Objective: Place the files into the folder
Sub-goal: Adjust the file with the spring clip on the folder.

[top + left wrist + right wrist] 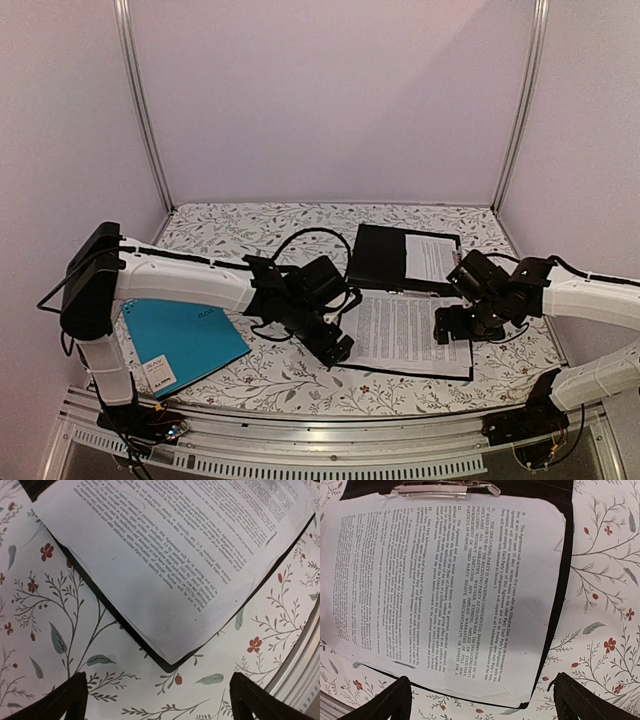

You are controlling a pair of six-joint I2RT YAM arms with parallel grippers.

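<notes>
The black folder point(378, 258) lies open in the middle of the table. White printed files point(405, 330) lie on its near half, and another printed sheet point(430, 257) lies on its far half. In the left wrist view the files' corner point(165, 580) sits just inside the folder's corner point(172, 668). My left gripper point(160, 706) is open and empty just off that corner. In the right wrist view the files point(450, 580) lie on the folder point(557, 605) below its silver clip point(445, 489). My right gripper point(485, 706) is open and empty over the near right corner.
A teal-blue folder point(182, 340) lies at the near left on the floral tablecloth point(240, 230). A metal rail point(330, 450) runs along the near edge. Pale walls with metal posts point(145, 110) enclose the table.
</notes>
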